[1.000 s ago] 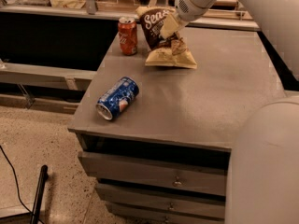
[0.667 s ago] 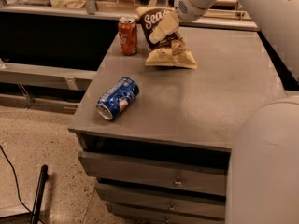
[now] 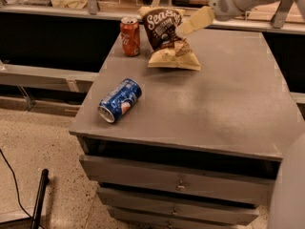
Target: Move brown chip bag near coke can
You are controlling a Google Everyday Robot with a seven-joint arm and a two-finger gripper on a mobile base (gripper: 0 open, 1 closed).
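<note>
The brown chip bag (image 3: 164, 35) stands on its tan-yellow bottom edge at the far middle of the grey cabinet top (image 3: 228, 104), its dark front with white script facing me. The coke can (image 3: 130, 36) stands upright just left of the bag, a small gap between them. My gripper (image 3: 193, 23) reaches in from the upper right and is at the bag's upper right edge; I cannot tell whether it touches the bag.
A blue soda can (image 3: 120, 100) lies on its side near the cabinet's front left corner. Drawers (image 3: 178, 185) are below the top. A counter ledge (image 3: 57, 11) runs behind. My white arm body (image 3: 290, 190) shows at the lower right edge.
My gripper has shifted right and slightly up, from over the bag's front to its upper right edge. The bag and both cans have stayed in place.
</note>
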